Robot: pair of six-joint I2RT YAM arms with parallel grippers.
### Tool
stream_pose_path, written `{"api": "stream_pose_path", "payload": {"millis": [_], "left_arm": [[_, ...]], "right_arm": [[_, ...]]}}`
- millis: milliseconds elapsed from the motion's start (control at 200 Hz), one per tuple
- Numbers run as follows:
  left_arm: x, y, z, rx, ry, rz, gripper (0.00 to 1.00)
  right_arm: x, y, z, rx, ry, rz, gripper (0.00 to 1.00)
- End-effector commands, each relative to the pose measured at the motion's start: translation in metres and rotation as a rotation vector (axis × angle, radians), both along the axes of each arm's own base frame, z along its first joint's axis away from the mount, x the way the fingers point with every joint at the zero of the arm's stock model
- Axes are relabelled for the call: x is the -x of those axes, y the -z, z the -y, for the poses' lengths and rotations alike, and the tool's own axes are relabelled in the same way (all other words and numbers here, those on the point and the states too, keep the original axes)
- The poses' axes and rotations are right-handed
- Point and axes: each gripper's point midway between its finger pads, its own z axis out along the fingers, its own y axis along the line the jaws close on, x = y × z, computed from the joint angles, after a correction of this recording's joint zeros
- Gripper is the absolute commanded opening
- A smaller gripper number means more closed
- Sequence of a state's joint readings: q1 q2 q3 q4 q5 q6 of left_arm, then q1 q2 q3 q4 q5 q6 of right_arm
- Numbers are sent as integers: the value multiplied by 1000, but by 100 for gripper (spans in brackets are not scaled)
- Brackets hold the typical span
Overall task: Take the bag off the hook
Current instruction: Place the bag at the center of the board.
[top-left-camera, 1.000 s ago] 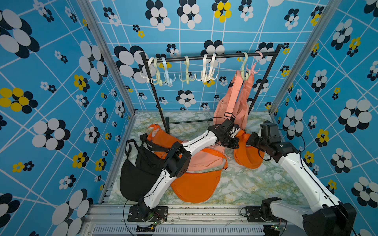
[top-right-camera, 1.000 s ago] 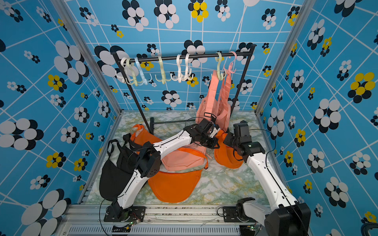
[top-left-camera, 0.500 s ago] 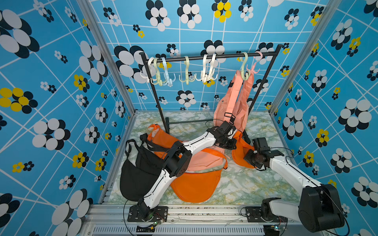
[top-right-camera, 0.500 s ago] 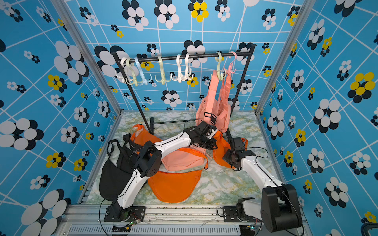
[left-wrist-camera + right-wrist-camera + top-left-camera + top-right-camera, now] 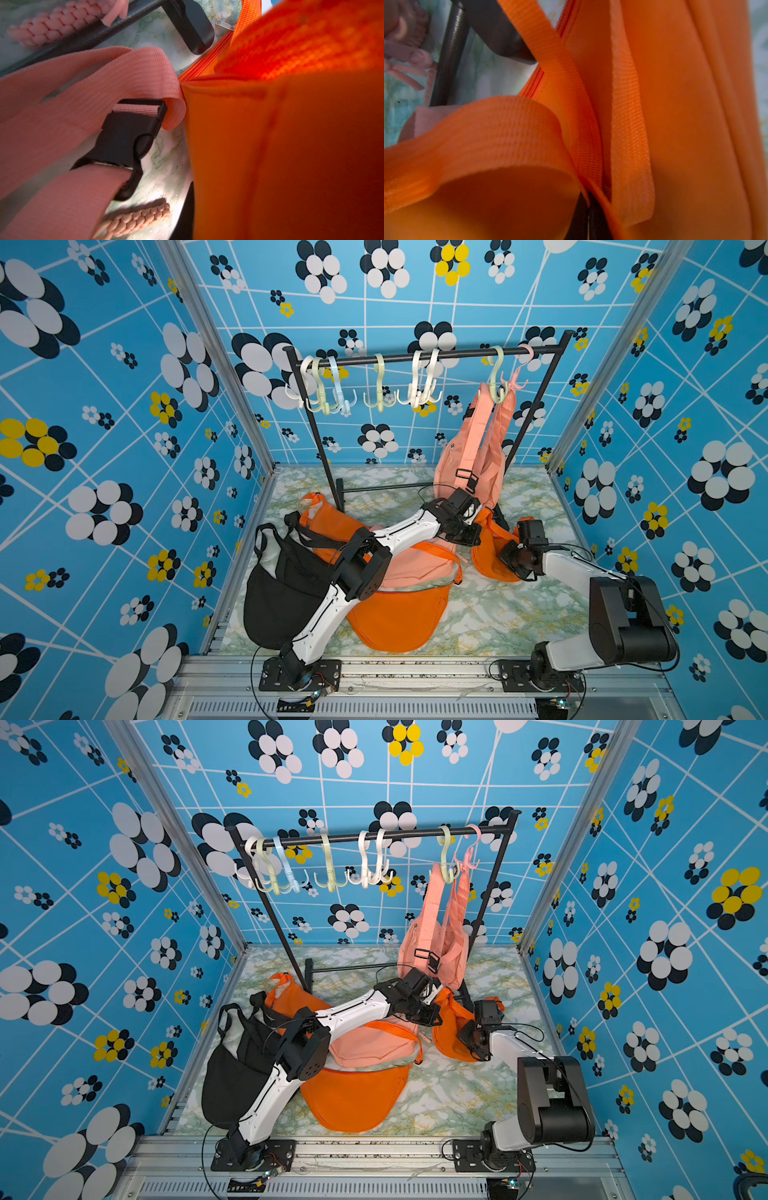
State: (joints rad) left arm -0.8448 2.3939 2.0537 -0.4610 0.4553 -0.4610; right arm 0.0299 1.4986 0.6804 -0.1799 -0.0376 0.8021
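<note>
Top views both show the pink bag (image 5: 469, 460) hanging on the green hook (image 5: 496, 381); the right pincer (image 5: 509, 558) pinches an orange strap (image 5: 508, 128), the left pincer (image 5: 471, 531) is nearly shut, so best release and lift the pink loop (image 5: 483, 404) upward.

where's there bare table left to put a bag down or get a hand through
Biggest bare patch of table: front right, between the front orange bag and the right arm. A thin strip also lies along the rack's base bar, behind the left arm. Crowded: the left side and middle, under the black bag, left arm and piled bags.
</note>
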Motion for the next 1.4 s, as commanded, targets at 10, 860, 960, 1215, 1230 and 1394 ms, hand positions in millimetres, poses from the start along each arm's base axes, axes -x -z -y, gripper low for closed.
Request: {"api": "stream_pose_path", "payload": {"millis": [10, 860, 960, 1215, 1230, 1394], "left_arm": [[5, 2, -4, -18, -6, -8, 28], [-19, -156, -110, -301, -105, 545, 99], [-33, -164, -118, -332, -127, 603, 99], [-74, -164, -115, -298, -162, 562, 99], [-75, -164, -113, -288, -162, 557, 99], [-84, -163, -88, -75, -127, 427, 99]], "right_arm": [[-13, 5, -3, -37, 8, 9, 0], [-50, -106, 11, 102, -112, 259, 84], [-42, -138, 23, 179, -87, 329, 87], [-23, -194, 34, 244, -42, 463, 92], [-23, -195, 34, 242, -42, 467, 92], [-22, -201, 20, 176, -83, 504, 79]]}}
